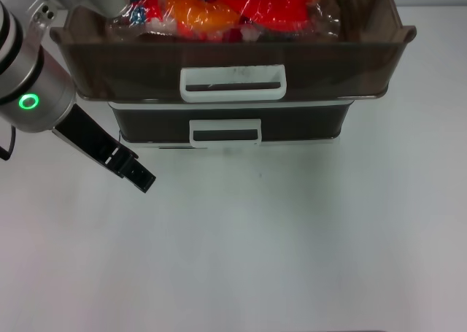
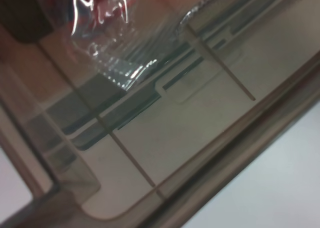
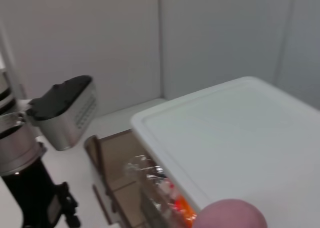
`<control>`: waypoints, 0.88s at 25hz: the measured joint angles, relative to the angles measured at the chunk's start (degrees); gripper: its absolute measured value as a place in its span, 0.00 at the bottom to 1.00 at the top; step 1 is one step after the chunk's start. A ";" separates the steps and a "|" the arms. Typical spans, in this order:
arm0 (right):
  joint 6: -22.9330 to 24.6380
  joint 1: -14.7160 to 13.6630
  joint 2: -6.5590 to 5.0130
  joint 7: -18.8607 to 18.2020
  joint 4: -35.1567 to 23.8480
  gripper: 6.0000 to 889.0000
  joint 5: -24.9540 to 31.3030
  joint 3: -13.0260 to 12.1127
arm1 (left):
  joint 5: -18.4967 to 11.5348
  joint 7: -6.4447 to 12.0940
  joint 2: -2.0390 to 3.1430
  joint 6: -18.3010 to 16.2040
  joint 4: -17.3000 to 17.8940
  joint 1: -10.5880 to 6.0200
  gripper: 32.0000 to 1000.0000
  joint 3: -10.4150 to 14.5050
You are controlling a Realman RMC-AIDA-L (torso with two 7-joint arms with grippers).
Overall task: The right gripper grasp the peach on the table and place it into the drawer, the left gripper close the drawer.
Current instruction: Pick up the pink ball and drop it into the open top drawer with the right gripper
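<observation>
Judging from the head camera, I have the wide brown see-through plastic drawer [image 1: 233, 51] pulled open, red and orange plastic-wrapped packets [image 1: 219, 14] showing inside, its white loop handle [image 1: 233, 83] facing me. The round pale-pink peach [image 3: 231, 215] appears only at the edge of the right wrist camera, close to the lens above the white cabinet top [image 3: 235, 133]; I take it the right claw carries it, though I cannot tell how that claw is set. So the placing looks unfinished and the closing is still to do. My left claw [image 1: 135, 170], on the silver arm with the green ring light [image 1: 28, 101], hangs over the plain white surface [image 1: 292, 252] beside the drawer front, fingers wide apart and empty. No writing is legible anywhere.
</observation>
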 joint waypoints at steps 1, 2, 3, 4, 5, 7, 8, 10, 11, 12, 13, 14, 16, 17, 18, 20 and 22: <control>-0.06 0.92 0.27 -0.26 1.31 0.11 -0.35 -0.67 | 0.00 0.00 0.00 0.00 0.00 -0.07 0.86 -0.01; -0.07 1.90 0.56 -0.55 2.69 0.11 -0.69 -1.36 | 0.00 0.00 0.00 0.00 -0.01 -0.18 0.86 0.00; -0.08 2.71 0.86 -0.92 4.31 0.11 -0.92 -2.03 | 0.00 0.00 0.00 0.00 -0.01 -0.25 0.86 0.03; -0.09 3.52 1.21 -1.40 5.75 0.11 -1.22 -2.51 | 0.00 0.00 -0.01 0.00 -0.01 -0.36 0.86 0.07; -0.10 4.07 1.47 -1.73 6.85 0.11 -1.57 -2.77 | 0.00 0.00 -0.04 0.00 -0.04 -0.42 0.86 0.11; -0.14 5.06 2.27 -2.47 8.27 0.11 -2.73 -3.08 | -0.01 0.00 -0.04 0.00 -0.17 -0.55 0.86 0.10; -0.14 5.49 2.70 -2.76 8.73 0.11 -3.48 -3.10 | 0.00 0.00 -0.04 0.00 -0.34 -0.61 0.86 0.08; -0.16 6.14 3.38 -3.17 9.16 0.11 -5.07 -3.19 | 0.00 0.00 -0.04 0.00 -0.63 -0.75 0.86 0.07; -0.17 6.32 3.61 -3.32 9.19 0.11 -5.55 -3.30 | 0.00 0.00 -0.04 0.00 -0.69 -0.76 0.86 0.08; -0.17 6.49 3.87 -3.44 9.22 0.11 -5.97 -3.42 | -0.01 0.00 -0.04 0.00 -0.72 -0.77 0.86 0.10; -0.18 6.63 4.11 -3.52 9.21 0.11 -6.18 -3.53 | 0.00 0.00 -0.05 0.01 -0.74 -0.78 0.86 0.20; -0.19 6.70 4.26 -3.58 9.15 0.11 -6.32 -3.60 | -0.01 0.00 -0.06 0.00 -0.74 -0.78 0.86 0.23; -0.26 6.75 4.38 -3.63 8.99 0.11 -6.43 -3.63 | -0.01 0.00 -0.11 0.00 -0.74 -0.78 0.86 0.33; -0.43 6.80 4.40 -3.64 8.99 0.11 -6.43 -3.64 | -0.01 0.00 -0.11 0.00 -0.74 -0.78 0.86 0.35; -0.65 6.86 4.42 -3.64 8.99 0.11 -6.43 -3.64 | -0.01 0.00 -0.11 0.00 -0.74 -0.78 0.86 0.36; -1.42 6.83 4.52 -3.65 9.09 0.11 -6.43 -3.62 | -0.01 0.00 -0.11 0.00 -0.74 -0.78 0.86 0.36; -2.13 6.65 4.59 -3.66 9.23 0.11 -6.46 -3.62 | -0.01 0.00 -0.08 0.01 -0.74 -0.77 0.86 0.30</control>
